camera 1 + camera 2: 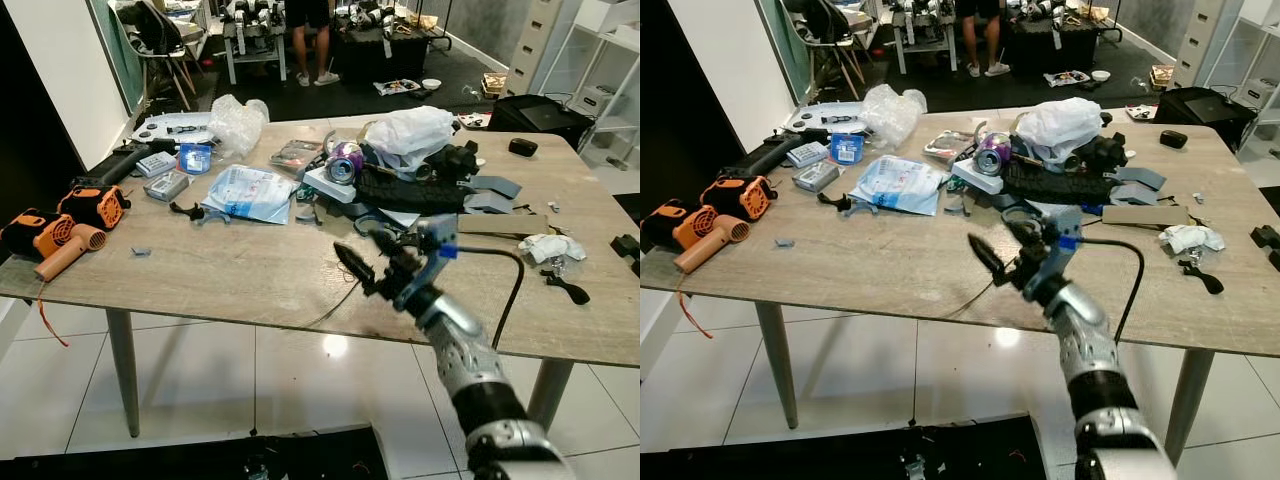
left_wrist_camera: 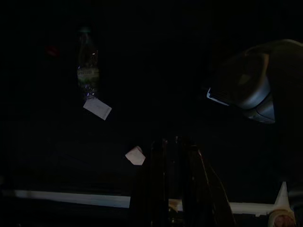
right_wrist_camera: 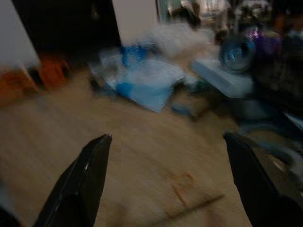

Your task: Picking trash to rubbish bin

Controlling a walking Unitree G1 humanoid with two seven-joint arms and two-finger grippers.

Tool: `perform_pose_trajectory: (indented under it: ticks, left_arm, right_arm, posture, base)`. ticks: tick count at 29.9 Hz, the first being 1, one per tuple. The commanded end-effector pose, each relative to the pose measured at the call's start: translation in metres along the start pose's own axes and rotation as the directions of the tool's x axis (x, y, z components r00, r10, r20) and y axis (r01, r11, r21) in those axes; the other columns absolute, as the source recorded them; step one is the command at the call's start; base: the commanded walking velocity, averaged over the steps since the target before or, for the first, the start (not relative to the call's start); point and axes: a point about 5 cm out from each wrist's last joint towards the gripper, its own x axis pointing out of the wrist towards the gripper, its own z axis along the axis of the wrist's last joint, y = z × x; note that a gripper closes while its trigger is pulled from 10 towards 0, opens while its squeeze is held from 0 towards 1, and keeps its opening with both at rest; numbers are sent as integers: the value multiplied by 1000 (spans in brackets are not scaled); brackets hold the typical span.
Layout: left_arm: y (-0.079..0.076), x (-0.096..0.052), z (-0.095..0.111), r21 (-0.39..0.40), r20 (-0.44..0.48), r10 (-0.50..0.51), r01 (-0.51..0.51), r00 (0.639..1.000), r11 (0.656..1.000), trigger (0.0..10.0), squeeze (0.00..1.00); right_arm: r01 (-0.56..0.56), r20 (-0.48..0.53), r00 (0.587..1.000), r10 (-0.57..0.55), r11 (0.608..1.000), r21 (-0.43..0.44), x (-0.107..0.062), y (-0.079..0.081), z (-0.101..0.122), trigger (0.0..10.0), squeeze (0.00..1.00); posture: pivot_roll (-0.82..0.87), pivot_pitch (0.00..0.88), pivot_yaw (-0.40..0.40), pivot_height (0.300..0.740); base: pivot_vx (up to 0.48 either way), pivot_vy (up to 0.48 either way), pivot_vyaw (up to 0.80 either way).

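Fingers (image 3: 90, 175) of your right gripper (image 1: 368, 262) spread wide, empty, hovering over bare wood at the near middle of the counter (image 1: 240, 270). Trash sits beyond them: purple can (image 1: 345, 163) on its side, open end facing you, long axis running near to far; blue-white packet (image 1: 247, 192) lying flat to its left; white plastic bag (image 1: 410, 130) heaped behind. Left gripper (image 2: 175, 189) in deep shade, fingers together.

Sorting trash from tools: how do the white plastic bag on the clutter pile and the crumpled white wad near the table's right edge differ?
The white plastic bag is large, puffed and perched on the dark clutter; the crumpled white wad is small, flattened and lies on the bare table. Both are white and crumpled.
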Motion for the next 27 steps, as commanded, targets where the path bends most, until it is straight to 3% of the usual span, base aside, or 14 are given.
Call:
perform_pose_trajectory:
  ticks: [1, 3, 8, 9, 15, 16, 17, 18, 27]
  left_arm:
    - [7, -3, -9, 4, -23, 14, -14, 1000, 1000, 10000, 0]
    - [10, -5, -17, 1, -34, 17, -17, 999, 1000, 10000, 0]
    - [14, -10, -36, -3, -64, 17, -17, 998, 1000, 10000, 0]
    - [16, -12, -46, 0, -84, 19, -19, 996, 1000, 10000, 0]
    - [24, -21, -66, 12, -113, 21, -20, 993, 1000, 10000, 0]
    - [28, -23, -68, 18, -108, 20, -18, 994, 1000, 10000, 0]
    - [31, -25, -68, 23, -104, 18, -16, 994, 1000, 10000, 0]
    - [34, -26, -66, 30, -88, 11, -9, 996, 1000, 10000, 0]
    - [49, -31, -53, 84, -20, -8, 10, 1000, 996, 10000, 0]
  right_arm:
    - [57, -44, 997, -60, 996, -63, 4, -4, 1, 10000, 0]
    - [120, -87, 988, -129, 988, -98, 9, -10, 2, 10000, 0]
    - [199, -55, 978, -203, 977, -71, 17, -16, 8, 10000, 0]
    - [216, -26, 976, -218, 975, -57, 20, -17, 14, 10000, 1000]
    - [282, 22, 959, -282, 959, -23, 25, -22, 27, 10000, 1000]
    - [312, 29, 950, -311, 950, -17, 26, -25, 29, 10000, 549]
    - [330, 34, 943, -330, 944, -13, 26, -27, 31, 10000, 549]
    - [353, 40, 935, -352, 936, -9, 26, -30, 33, 10000, 0]
    - [420, 134, 900, -414, 907, -19, 29, -42, 61, 10000, 0]
  posture:
    - [-93, 197, 45, 740]
    - [-62, 239, 44, 740]
    - [-28, 283, 52, 740]
    - [-8, 313, 61, 740]
    - [39, 385, 88, 740]
    - [56, 407, 103, 740]
    - [56, 407, 103, 740]
    - [69, 428, 118, 740]
    - [116, 502, 161, 740]
  base:
    - [0, 0, 0]
    - [0, 0, 0]
    - [0, 0, 0]
    - [0, 0, 0]
    - [0, 0, 0]
    - [0, 0, 0]
    - [0, 0, 0]
    - [0, 0, 0]
    - [0, 0, 0]
